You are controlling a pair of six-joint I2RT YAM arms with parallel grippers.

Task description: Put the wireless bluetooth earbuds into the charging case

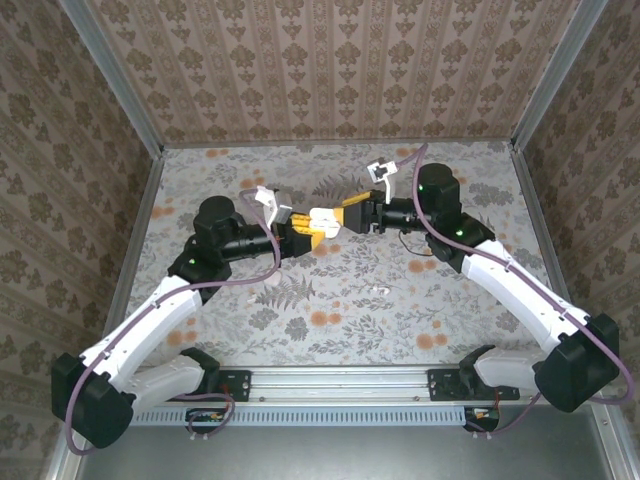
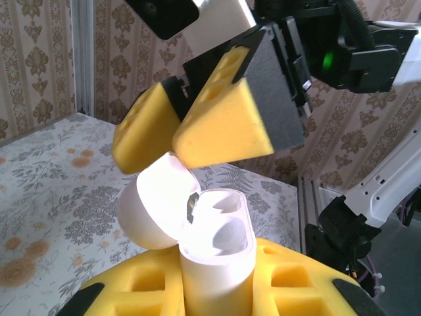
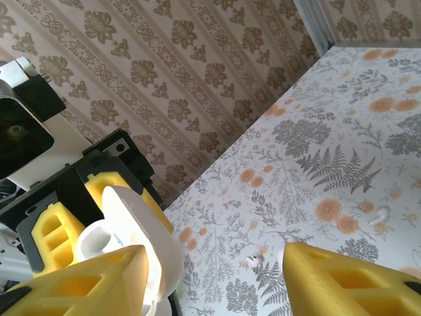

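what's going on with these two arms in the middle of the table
The left gripper is shut on the white charging case, whose lid is flipped open. The right gripper, jaws apart with nothing between them, sits close by the open case. Small white earbuds lie loose on the floral table.

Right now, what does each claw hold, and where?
The left claw clamps the white rounded plastic charging case by its lower body. The right claw is open, holding nothing.
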